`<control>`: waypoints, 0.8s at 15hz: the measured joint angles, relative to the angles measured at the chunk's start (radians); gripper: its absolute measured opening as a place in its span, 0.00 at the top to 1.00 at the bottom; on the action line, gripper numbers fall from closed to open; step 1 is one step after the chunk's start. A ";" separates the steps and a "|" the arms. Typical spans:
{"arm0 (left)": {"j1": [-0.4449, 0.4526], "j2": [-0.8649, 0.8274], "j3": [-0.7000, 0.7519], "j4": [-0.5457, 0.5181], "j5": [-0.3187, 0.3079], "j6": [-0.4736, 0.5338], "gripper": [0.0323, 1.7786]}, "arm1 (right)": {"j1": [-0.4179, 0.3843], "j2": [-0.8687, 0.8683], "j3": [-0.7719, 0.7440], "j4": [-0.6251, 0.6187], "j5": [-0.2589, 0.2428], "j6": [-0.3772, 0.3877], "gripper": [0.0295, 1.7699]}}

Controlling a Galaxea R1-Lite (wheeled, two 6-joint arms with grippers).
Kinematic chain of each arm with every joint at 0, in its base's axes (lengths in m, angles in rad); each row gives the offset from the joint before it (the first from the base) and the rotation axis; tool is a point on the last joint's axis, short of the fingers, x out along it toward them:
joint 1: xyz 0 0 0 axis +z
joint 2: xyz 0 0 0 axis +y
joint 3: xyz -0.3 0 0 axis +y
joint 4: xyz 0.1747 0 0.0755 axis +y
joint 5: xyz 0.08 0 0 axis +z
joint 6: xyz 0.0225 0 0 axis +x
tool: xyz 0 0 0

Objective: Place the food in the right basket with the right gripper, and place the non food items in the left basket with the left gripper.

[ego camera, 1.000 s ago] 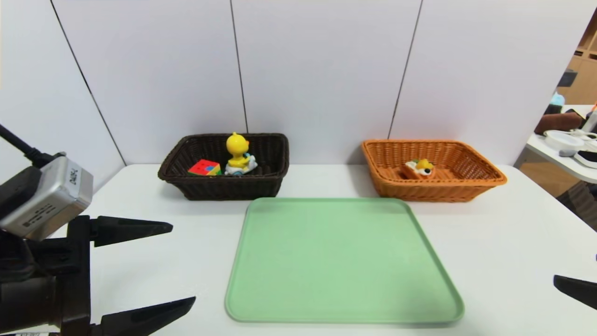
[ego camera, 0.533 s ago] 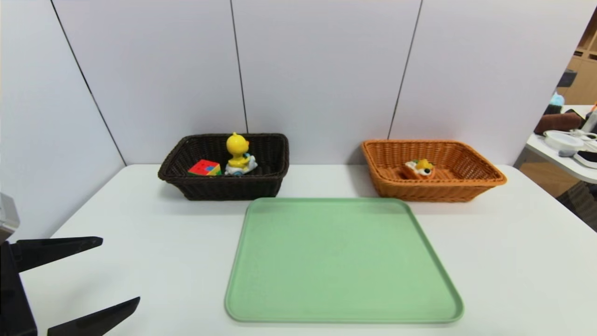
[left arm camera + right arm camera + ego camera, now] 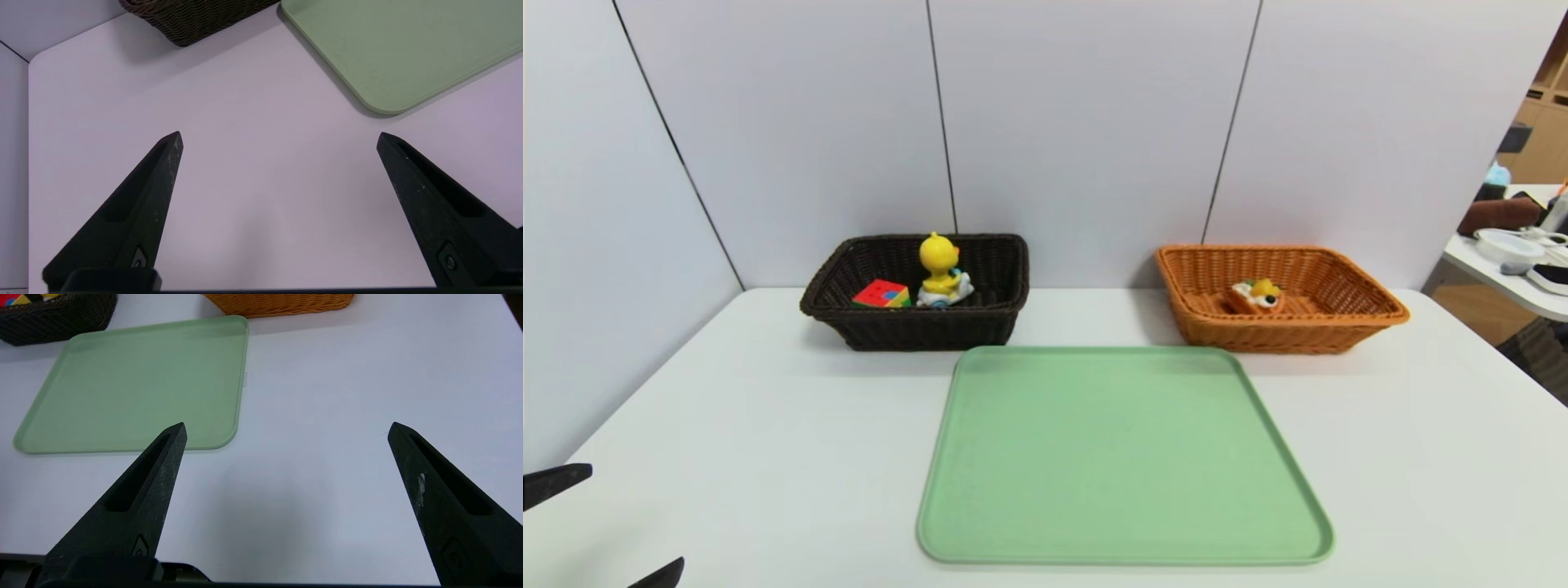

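Tray [image 3: 1125, 457] plain green; baskets dark brown [image 3: 923, 331] and, seemingly, woven orange [image 3: 1274, 335].

The green tray [image 3: 1125, 457] lies flat and bare, so a hand can slide low over it; the dark brown basket [image 3: 915, 331] and orange wicker basket [image 3: 1282, 335] block the back with their walls; between them is a gap.

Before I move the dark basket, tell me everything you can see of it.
The dark basket is nearly black, rectangular and woven like wicker, with sloping sides and a thicker rim. It stands upright on the table, near the back wall, on the robot's left. Inside are a red-topped cube and a yellow duck on a scooter. No gripper touches it.
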 joint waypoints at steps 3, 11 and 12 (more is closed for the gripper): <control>0.063 -0.068 0.028 -0.003 -0.004 -0.001 0.05 | -0.077 -0.038 0.000 0.011 0.001 0.001 0.04; 0.144 -0.215 0.088 0.022 -0.005 -0.010 0.05 | -0.159 -0.109 -0.003 0.021 0.008 -0.002 0.04; 0.145 -0.223 0.090 0.021 -0.005 -0.010 0.05 | -0.173 -0.119 -0.003 0.029 0.011 -0.004 0.04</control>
